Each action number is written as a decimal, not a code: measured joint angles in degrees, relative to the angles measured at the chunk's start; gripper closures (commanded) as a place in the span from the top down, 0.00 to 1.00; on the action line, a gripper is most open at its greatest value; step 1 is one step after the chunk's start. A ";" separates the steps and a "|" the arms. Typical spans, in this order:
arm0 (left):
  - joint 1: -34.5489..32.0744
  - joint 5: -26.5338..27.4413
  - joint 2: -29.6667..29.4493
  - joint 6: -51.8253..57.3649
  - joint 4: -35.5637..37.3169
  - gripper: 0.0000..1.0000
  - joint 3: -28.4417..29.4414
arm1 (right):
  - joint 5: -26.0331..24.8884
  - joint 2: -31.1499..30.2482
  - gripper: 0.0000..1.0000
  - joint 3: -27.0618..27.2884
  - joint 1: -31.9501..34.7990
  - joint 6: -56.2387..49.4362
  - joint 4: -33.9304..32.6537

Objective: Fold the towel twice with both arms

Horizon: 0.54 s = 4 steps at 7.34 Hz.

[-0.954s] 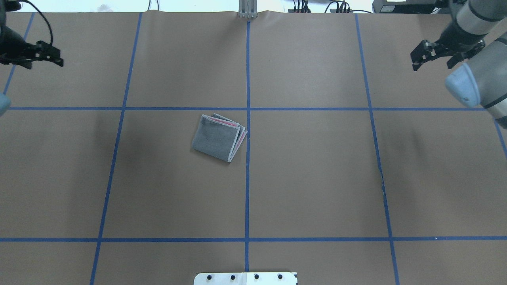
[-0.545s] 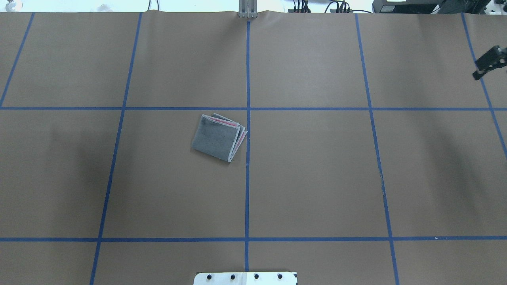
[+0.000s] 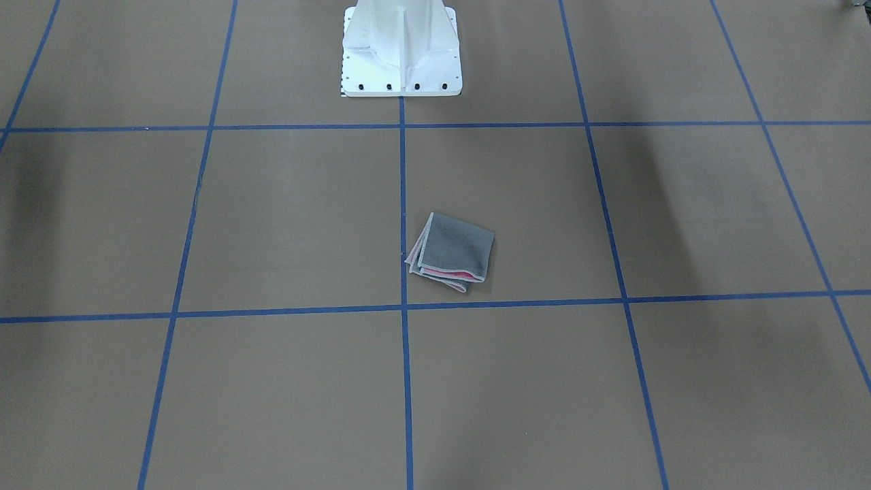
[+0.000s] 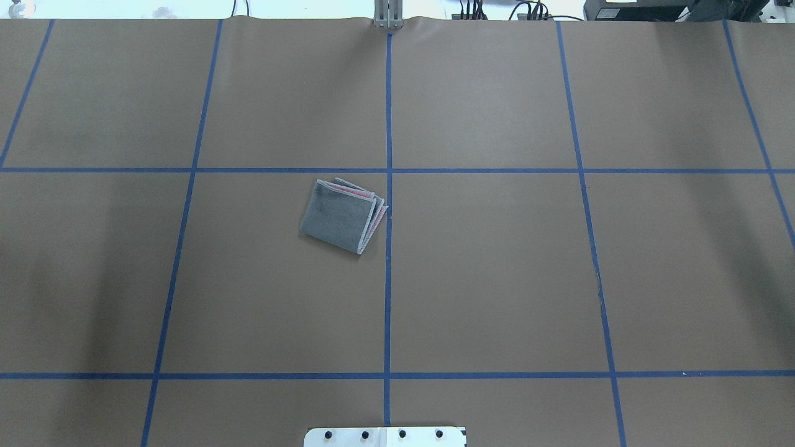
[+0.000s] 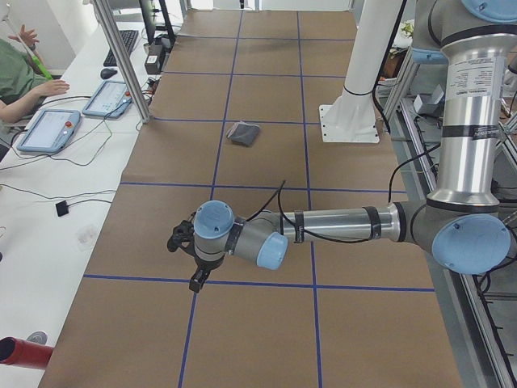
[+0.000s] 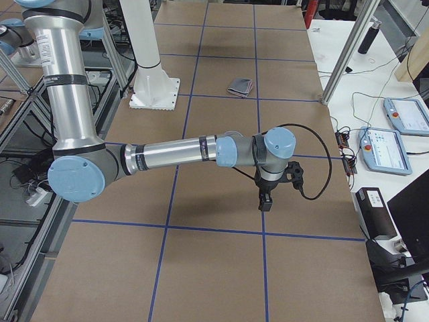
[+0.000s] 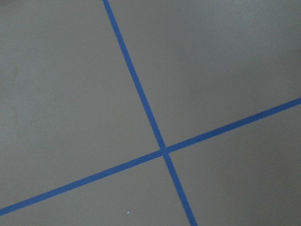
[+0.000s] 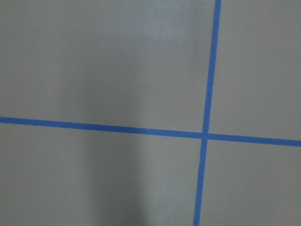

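Observation:
The towel [image 4: 341, 216] lies folded into a small square near the table's middle, dark grey face up, with pink layers peeking out at its edges [image 3: 454, 252]. Nothing touches it. Both arms are far from it, out over the table's two ends. The left gripper [image 5: 184, 263] shows only in the exterior left view, low over a blue tape line, and it is open. The right gripper [image 6: 278, 190] shows only in the exterior right view, and it is open too. Both wrist views hold only brown table and tape crossings.
Blue tape lines [image 4: 388, 279] divide the brown table into squares. The white pedestal base [image 3: 401, 47] stands at the robot's edge. A metal post [image 5: 121, 56] and tablets [image 5: 48, 129] sit on a side desk, where a person's arm [image 5: 24, 89] rests.
Both grippers have withdrawn sideways out of the overhead view: the left one first, then the right one off the right edge. The towel has not moved.

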 measured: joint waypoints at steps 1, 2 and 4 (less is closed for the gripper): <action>-0.04 2.09 0.42 0.44 -0.46 1.00 0.96 | -0.19 -1.70 1.00 -0.17 0.13 0.03 2.06; -0.05 3.10 0.68 -1.12 0.29 1.00 -0.62 | -0.06 -3.24 1.00 -0.44 0.29 -0.16 3.75; 0.12 3.58 1.89 -4.91 12.11 1.00 -11.22 | 0.28 -5.54 1.00 -0.53 1.16 -1.08 4.73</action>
